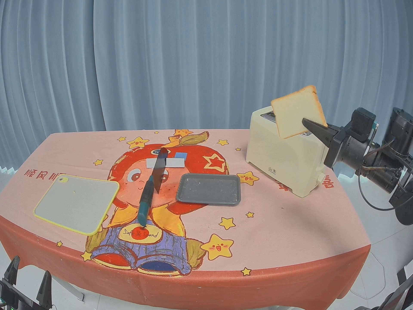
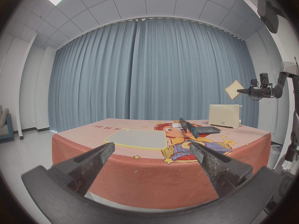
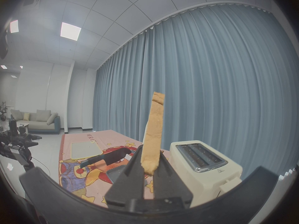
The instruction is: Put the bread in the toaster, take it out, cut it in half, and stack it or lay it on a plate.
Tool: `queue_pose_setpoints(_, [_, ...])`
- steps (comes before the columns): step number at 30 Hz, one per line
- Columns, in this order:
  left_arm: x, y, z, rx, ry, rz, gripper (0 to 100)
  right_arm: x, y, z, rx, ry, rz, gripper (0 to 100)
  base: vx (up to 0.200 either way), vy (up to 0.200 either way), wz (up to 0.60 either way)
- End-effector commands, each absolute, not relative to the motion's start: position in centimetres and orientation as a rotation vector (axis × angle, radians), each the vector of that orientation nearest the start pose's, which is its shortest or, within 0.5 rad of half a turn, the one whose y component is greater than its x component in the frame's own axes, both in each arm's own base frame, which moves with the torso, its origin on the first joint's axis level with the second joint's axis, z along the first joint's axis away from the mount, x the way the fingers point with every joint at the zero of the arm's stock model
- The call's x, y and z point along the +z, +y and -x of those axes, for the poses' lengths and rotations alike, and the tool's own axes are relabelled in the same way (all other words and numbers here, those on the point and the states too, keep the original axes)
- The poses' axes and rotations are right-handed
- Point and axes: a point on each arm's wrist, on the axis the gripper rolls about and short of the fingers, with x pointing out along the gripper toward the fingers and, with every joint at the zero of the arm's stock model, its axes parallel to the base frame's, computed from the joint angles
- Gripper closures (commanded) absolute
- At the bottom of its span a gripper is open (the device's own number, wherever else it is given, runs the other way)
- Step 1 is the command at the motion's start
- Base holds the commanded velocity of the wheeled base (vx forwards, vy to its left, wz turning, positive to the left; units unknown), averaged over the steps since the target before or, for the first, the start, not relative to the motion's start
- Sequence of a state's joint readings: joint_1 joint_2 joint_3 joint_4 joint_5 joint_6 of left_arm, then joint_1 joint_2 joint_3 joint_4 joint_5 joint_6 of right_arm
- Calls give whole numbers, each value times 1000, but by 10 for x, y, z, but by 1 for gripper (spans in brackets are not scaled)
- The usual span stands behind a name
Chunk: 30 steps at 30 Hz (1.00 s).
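Golden-brown along its crust, the bread slice (image 1: 298, 112) hangs tilted in the air at the right of the head view, above the cream toaster (image 1: 282, 158). The right gripper (image 1: 306, 123) pinches the slice's lower edge between its black fingers. On the pink printed tablecloth (image 1: 279, 229), a grey plate (image 1: 209, 189) lies at centre, left of the toaster and apart from it. A knife (image 1: 150, 186) with a teal handle sits just left of the plate, and a cutting board (image 1: 77, 203) lies farther left. The left gripper (image 2: 152, 147) sits low before the table's near edge, jaws spread wide, holding nothing.
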State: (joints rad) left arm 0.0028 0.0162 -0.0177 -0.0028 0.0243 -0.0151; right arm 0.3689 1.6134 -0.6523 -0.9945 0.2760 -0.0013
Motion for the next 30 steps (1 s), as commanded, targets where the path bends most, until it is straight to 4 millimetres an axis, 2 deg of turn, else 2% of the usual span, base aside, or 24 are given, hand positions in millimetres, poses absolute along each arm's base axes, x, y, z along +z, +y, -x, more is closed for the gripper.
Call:
queue_pose_setpoints(1, [76, 0, 22, 28, 7, 15, 0, 212, 101, -260, 629, -66, 1, 100, 0, 0, 0])
queue_pose_setpoints(30, [76, 0, 22, 28, 7, 15, 0, 250, 85, -266, 599, -115, 1, 100, 0, 0, 0])
